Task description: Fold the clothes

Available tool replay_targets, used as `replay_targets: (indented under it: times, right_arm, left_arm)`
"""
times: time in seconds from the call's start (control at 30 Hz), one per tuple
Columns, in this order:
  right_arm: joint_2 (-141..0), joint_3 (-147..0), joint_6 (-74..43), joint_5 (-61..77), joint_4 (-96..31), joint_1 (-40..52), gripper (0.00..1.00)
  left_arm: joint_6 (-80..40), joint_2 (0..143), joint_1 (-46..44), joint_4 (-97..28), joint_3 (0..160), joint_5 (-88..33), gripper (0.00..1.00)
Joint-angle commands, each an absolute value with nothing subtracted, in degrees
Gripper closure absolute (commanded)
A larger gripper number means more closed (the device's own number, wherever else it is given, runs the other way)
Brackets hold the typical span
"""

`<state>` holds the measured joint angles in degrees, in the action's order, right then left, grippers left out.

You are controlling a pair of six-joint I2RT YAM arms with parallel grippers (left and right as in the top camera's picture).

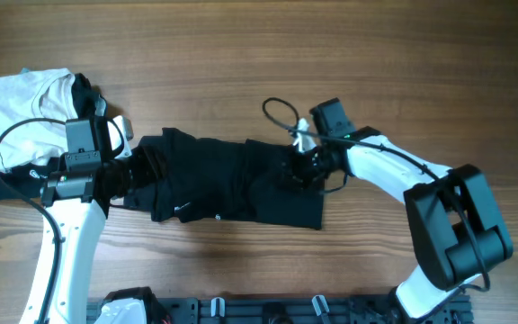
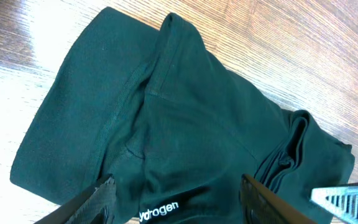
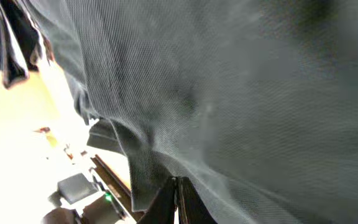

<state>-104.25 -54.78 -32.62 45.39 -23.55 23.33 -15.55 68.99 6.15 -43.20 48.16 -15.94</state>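
The black T-shirt (image 1: 232,180) lies in the middle of the table (image 1: 241,54), scrunched into a long lumpy strip w/ one arm at each end. The right gripper (image 1: 302,166) is squeezed tight & looks to have a bit of cloth pinched at the shirt's right end; in the right wrist view the cloth hangs close over the camera. The left gripper (image 1: 126,169) is at the left end, its fingers (image 2: 98,199) apart w/ the shirt well below them, not pinched as far as I can see. I think the step now is to get hold of both ends & pull the shirt flat, so the folding is not far along. To do it well: the left one should grab just one edge, not a thick bunch, then both lift a little & pull apart slowly so the wrinkles go out. Stay off the white garment (image 1: 25,99) near the left arm, or it may get dragged too
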Motion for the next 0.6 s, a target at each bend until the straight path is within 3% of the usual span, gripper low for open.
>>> replay_targets:
  times: [0.0, 0.17, 0.33, 0.5, 0.53, 0.57]
  right_arm:
    - [-104.5, -55.0, -36.1, 39.1, -21.6, 30.1, 0.95]
    - [-107.9, -55.1, -40.1, 43.8, -9.1, 36.9, 0.95]
    - [-100.7, -60.5, -23.5, 37.5, -28.1, 26.0, 0.9]
    - [-98.1, -60.1, -17.8, 24.0, -41.6, 17.8, 0.84]
    - [-98.1, -59.4, -18.1, 22.2, -42.1, 17.6, 0.8]
    - [-98.3, -58.2, -18.6, 19.1, -42.6, 17.6, 0.57]
  left_arm:
    - [-15.4, 68.4, 6.4, -42.4, 48.9, -15.6, 0.37]
    - [-15.4, 68.4, 6.4, -42.5, 48.9, -15.6, 0.37]
    - [-15.4, 68.4, 6.4, -42.9, 48.9, -15.6, 0.35]
    - [-15.4, 68.4, 6.4, -42.9, 48.9, -15.6, 0.35]
    - [-15.4, 68.4, 6.4, -42.9, 48.9, -15.6, 0.35]
    - [-15.4, 68.4, 6.4, -42.9, 48.9, -15.6, 0.35]
